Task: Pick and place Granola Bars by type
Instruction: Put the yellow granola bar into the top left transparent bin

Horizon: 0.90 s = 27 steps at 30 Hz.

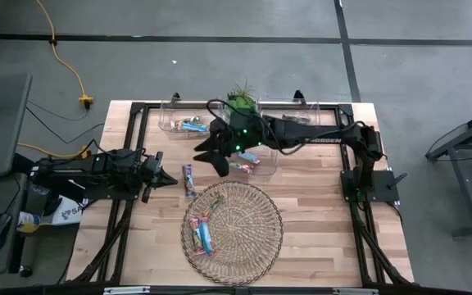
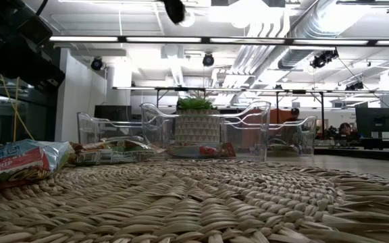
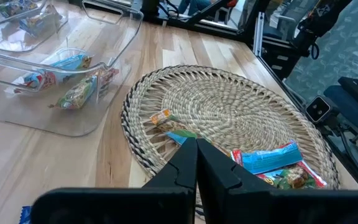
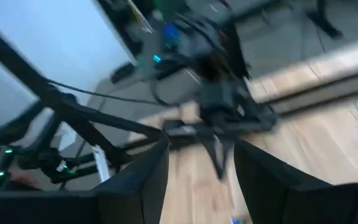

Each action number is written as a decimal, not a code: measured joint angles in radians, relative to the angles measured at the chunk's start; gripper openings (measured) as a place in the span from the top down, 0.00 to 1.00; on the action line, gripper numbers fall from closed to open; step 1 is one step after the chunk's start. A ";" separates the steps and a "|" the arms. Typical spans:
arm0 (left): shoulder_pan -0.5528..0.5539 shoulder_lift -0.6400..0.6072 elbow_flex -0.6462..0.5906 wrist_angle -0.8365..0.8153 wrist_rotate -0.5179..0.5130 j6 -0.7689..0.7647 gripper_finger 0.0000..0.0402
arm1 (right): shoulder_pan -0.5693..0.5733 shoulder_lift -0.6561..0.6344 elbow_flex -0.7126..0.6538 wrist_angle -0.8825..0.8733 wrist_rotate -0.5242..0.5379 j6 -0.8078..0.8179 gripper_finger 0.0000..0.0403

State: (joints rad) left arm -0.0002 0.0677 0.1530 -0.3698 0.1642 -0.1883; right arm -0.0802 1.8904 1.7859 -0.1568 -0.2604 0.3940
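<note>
The right gripper (image 1: pixel 207 152) hangs over the table (image 1: pixel 318 213) just in front of the clear bins (image 1: pixel 256 164), its fingers (image 4: pixel 148 180) spread apart with nothing between them. Its wrist view looks across at the left arm and the wood beyond.

The left gripper (image 1: pixel 170 182) waits low at the table's left side, pointing toward the tray (image 1: pixel 260 238); its fingers (image 3: pixel 188 165) are pressed together and hold nothing.

Several bars (image 1: pixel 203 223) lie on the left half of the round wicker tray, in blue, orange-red and greenish wrappers. In the left wrist view a blue bar (image 3: pixel 269 158) sits near the tray's edge with another beside it, and a small orange one (image 3: pixel 161 116) lies closer to the tray's rim. One more bar (image 1: pixel 188 180) lies by itself on the bare wood, between the left gripper and the tray.

Some bars are already in the bins: a few in the left bin (image 1: pixel 188 124) and a few in the middle one (image 3: pixel 73 74), seen through its clear wall. A small potted plant (image 1: pixel 242 100) stands at the back among the bins.

From the low view, wrapped bars (image 2: pixel 19 162) rest on the woven surface in the foreground, with the bins and plant (image 2: pixel 196 121) behind them.
</note>
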 joint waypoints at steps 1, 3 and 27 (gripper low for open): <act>0.000 0.000 0.000 0.000 0.000 0.000 1.00 | 0.011 0.000 0.000 0.031 0.000 -0.016 0.59; 0.000 0.000 0.000 0.000 0.000 0.000 1.00 | 0.035 0.000 0.000 0.071 0.001 -0.057 0.59; 0.000 0.000 0.000 0.000 0.002 0.000 1.00 | 0.282 0.161 -0.001 -0.183 0.252 -0.633 0.59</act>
State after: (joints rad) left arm -0.0002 0.0677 0.1532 -0.3699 0.1658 -0.1883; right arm 0.2014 2.0516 1.7851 -0.3394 -0.0085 -0.2393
